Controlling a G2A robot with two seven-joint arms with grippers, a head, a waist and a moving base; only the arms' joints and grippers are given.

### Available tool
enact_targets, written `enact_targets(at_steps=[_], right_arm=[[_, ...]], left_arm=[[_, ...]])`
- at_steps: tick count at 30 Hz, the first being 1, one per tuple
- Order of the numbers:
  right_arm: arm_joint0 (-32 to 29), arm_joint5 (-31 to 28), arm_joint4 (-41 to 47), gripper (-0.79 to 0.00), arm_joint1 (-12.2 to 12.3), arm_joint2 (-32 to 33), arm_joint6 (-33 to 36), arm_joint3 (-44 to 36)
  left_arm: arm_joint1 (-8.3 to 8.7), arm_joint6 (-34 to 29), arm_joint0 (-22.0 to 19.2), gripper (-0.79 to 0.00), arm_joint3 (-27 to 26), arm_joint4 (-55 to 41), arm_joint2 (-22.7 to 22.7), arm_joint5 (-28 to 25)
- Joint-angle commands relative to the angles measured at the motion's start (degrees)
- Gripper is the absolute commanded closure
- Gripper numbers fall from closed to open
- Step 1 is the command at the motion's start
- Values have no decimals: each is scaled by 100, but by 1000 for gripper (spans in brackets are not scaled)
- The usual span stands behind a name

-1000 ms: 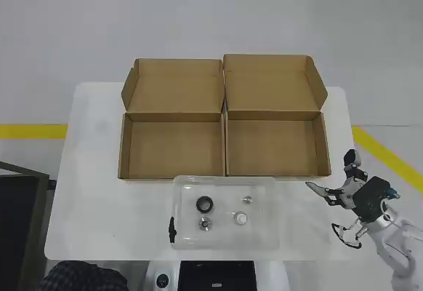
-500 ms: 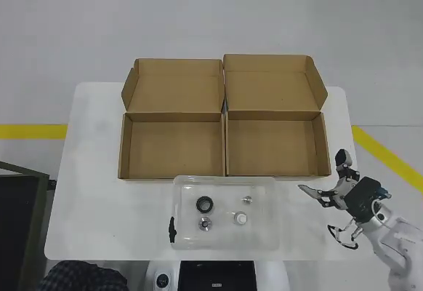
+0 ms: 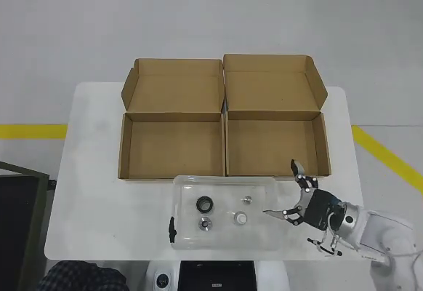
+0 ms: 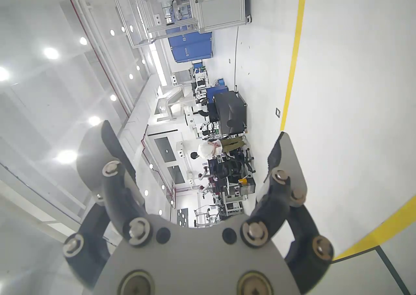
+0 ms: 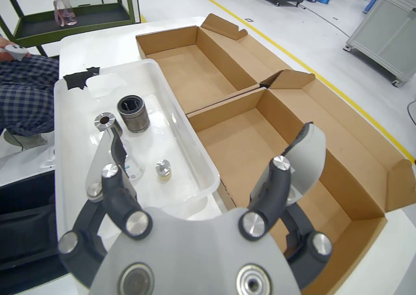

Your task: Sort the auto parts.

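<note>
The right gripper (image 5: 209, 134) (image 3: 280, 190) hangs with its jaws wide apart at the right end of the clear tray (image 5: 182, 121) (image 3: 226, 179). One finger (image 5: 107, 147) is over the tray, and the other (image 5: 308, 147) is out towards the front of the right-hand cardboard box (image 5: 260, 147) (image 3: 272, 148).

The parts all lie in the tray, to the left of the jaws. A small knurled metal stud (image 5: 162, 170) (image 3: 247, 199) and a pale piece (image 3: 240, 217) are nearest the inner finger. A steel bushing (image 5: 107, 124) (image 3: 206, 223) and a black bearing sleeve (image 5: 133, 113) (image 3: 206, 204) stand just beside each other farther along. Nothing is gripped.

A scrap of black tape (image 5: 78, 78) (image 3: 171, 229) sits at the tray's far corner.

Behind the tray, on the white surface (image 3: 95, 182), the left-hand cardboard box (image 5: 191, 62) (image 3: 171, 149) stands touching its twin, both lids thrown back.

The left gripper (image 4: 193, 132) also has its jaws apart and faces out into the hall.
</note>
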Motion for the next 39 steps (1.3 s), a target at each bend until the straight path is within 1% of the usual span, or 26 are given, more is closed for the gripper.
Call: enact_targets(at_steps=[1, 9, 19, 35, 38, 39], right_arm=[[0, -106, -2, -785, 9, -145, 158, -46], [156, -310, -263, -785, 34, -740, 629, -65], [523, -240, -763, -785, 40, -1446, 1131, 188], [864, -280, -822, -785, 79, -1911, 1598, 525], [910, -287, -816, -686, 89, -1960, 1663, 563], [920, -296, -817, -665, 93, -1976, 1687, 569]], left_arm=[[0, 0, 0, -785, 0, 0, 0, 0], [0, 0, 0, -785, 0, 0, 0, 0], [0, 0, 0, -785, 0, 0, 0, 0], [0, 0, 0, -785, 0, 0, 0, 0], [0, 0, 0, -785, 0, 0, 0, 0], [0, 0, 0, -785, 0, 0, 0, 0]])
